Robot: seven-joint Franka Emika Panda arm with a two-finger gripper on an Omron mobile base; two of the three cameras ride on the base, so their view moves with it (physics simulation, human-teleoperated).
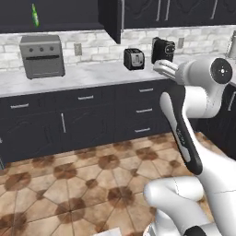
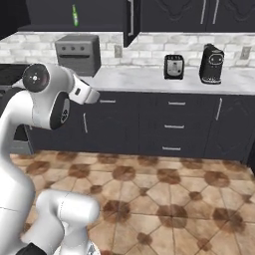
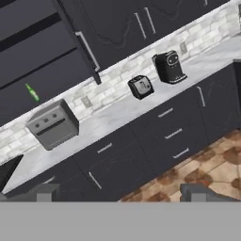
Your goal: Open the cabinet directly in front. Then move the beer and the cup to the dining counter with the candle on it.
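Note:
The cabinet (image 1: 60, 14) on the wall stands open, its right door (image 1: 112, 18) swung out edge-on towards me. Inside, on a shelf at the left, stands the beer (image 1: 35, 15), a slim green bottle; the beer (image 2: 75, 15) also shows from the right base and the beer (image 3: 32, 92) from the hand. The cup, the dining counter and the candle are out of view. My gripper (image 3: 120, 196) is open with nothing between its fingers, well back from the cabinet (image 3: 42, 52) and over the floor.
On the marble counter (image 1: 92, 73) stand a grey toaster oven (image 1: 42, 56), a toaster (image 1: 134, 58) and a black coffee machine (image 1: 162, 50). Dark lower drawers (image 1: 143, 110) run beneath it. A stove (image 2: 9, 74) sits at the left. Tiled floor (image 1: 83, 184) lies in front.

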